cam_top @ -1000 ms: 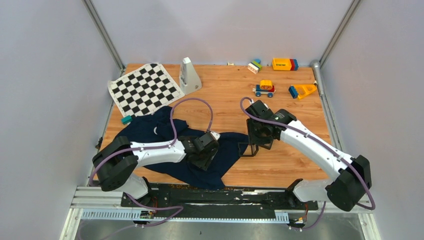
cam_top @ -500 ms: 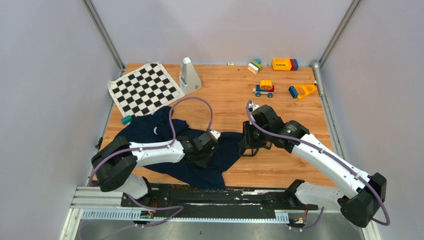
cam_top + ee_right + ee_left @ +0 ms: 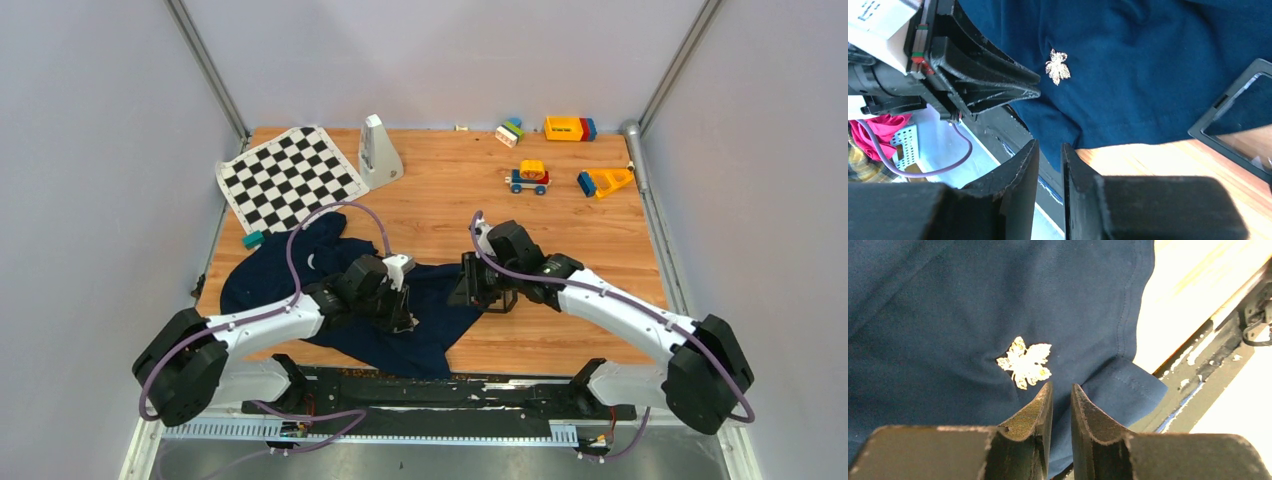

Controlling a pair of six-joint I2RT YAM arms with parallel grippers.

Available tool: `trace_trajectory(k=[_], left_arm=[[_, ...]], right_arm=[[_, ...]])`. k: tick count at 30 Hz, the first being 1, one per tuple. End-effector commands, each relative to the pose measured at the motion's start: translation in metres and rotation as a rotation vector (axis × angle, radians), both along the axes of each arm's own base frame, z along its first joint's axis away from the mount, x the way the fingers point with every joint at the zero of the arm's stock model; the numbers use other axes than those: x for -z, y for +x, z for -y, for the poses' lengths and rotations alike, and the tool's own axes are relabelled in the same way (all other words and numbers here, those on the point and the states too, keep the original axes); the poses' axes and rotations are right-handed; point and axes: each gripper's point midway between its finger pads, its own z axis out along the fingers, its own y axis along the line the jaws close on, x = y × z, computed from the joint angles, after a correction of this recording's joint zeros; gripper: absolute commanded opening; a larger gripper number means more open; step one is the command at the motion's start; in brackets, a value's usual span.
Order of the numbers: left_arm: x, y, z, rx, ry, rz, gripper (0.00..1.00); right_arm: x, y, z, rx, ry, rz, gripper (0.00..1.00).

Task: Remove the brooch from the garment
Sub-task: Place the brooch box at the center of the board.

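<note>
The garment (image 3: 270,275) is spread over the near-left part of the table (image 3: 570,220), with its hem close to the near edge. It lies flat enough that the brooch (image 3: 1025,362) faces up. The brooch is a small pale leaf-shaped pin sitting in a little pucker of the cloth.

The left gripper (image 3: 1060,390) hovers low over it, jaws pinched to a thin slit with nothing between them. The brooch lies just past the tips, a touch off to one side. It looks lined up to nip the pin, though that slit seems tight for the job.

The right gripper (image 3: 1049,145) reaches in from the right, jaws likewise almost closed and empty. From there the brooch is well ahead, beyond the left arm's fingers. Its job is probably to hold the cloth down while the other one pulls.

A black frame (image 3: 1238,110) sits beside it at the cloth's edge. Way back are the chequered mat (image 3: 288,178) in the far-left corner and some toys (image 3: 527,177) toward the far edge.
</note>
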Motion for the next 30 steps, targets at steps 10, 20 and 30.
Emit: trace_trajectory(k=[10, 20, 30], left_arm=[[-0.022, 0.016, -0.013, -0.13, -0.042, 0.075, 0.48], [0.011, 0.019, -0.007, -0.169, -0.04, -0.032, 0.0], [0.022, 0.029, -0.028, -0.255, 0.056, -0.006, 0.0]], right_arm=[[0.041, -0.006, -0.054, 0.007, 0.108, -0.135, 0.18], [0.074, -0.004, -0.077, 0.023, 0.094, -0.177, 0.14], [0.091, 0.007, -0.082, 0.068, 0.051, -0.182, 0.22]])
